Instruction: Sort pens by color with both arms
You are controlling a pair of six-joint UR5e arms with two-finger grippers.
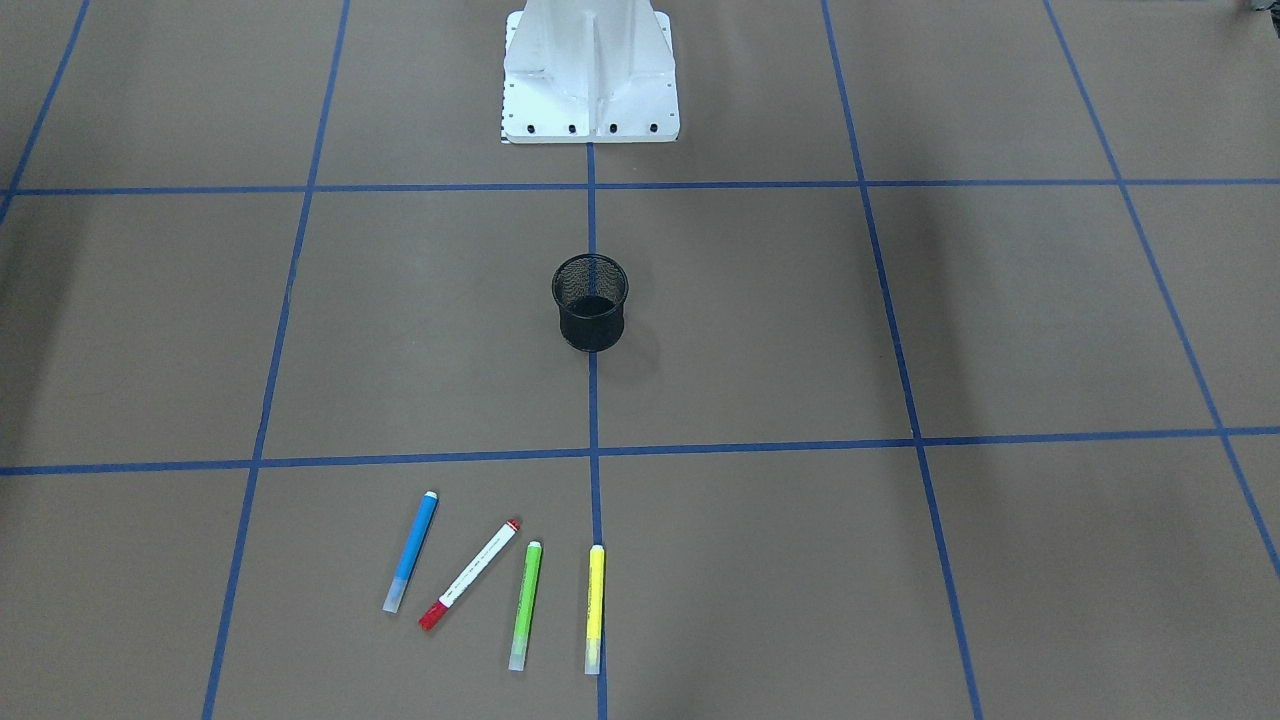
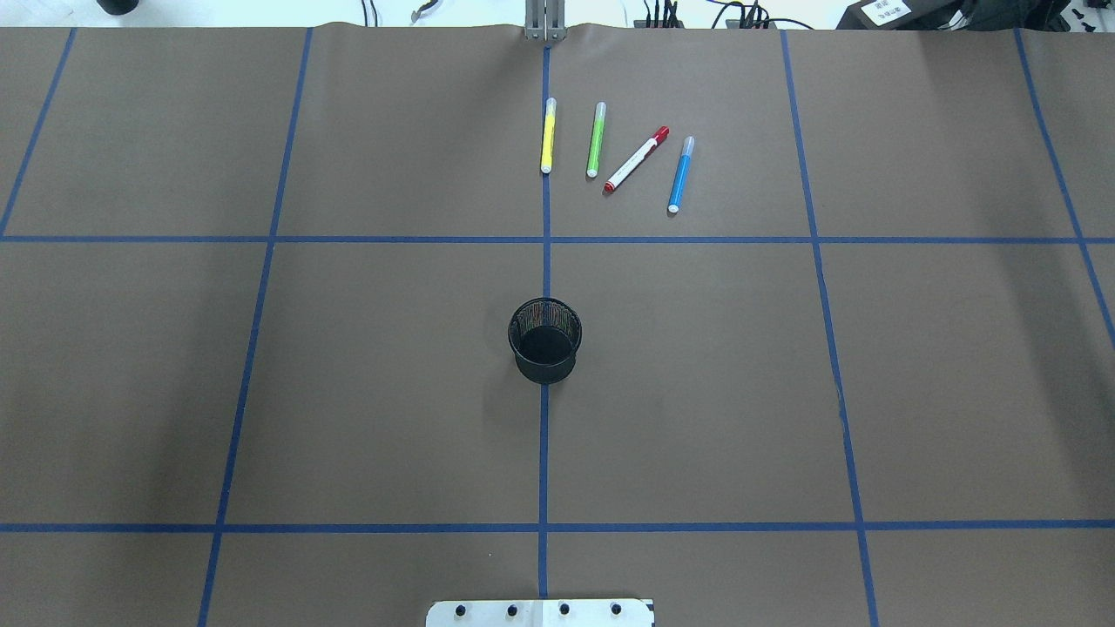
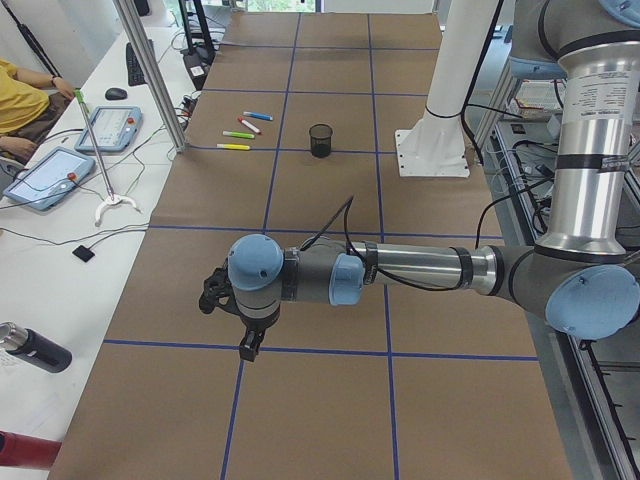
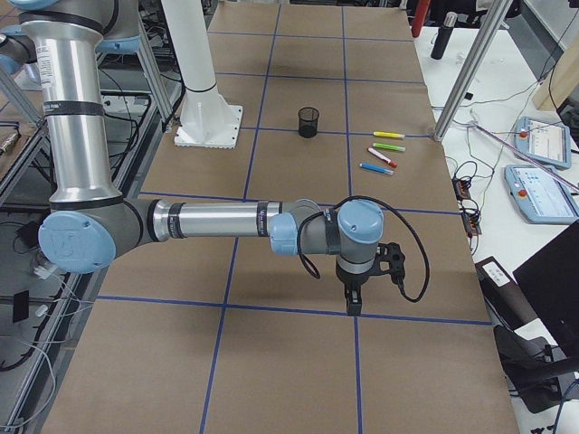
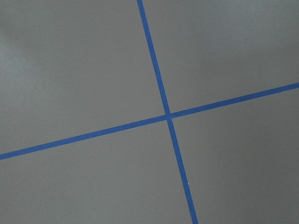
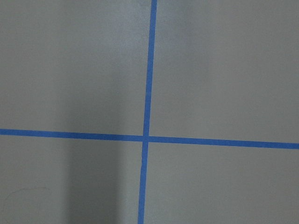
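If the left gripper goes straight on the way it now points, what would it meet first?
The left gripper points down, so it would likely meet the brown table cover, near a crossing of blue tape lines. The exact spot is unclear.

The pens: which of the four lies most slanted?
The white pen with red cap and end; it lies clearly diagonal, while the blue pen, green pen and yellow pen lie almost parallel.

pens near mesh cup (black)
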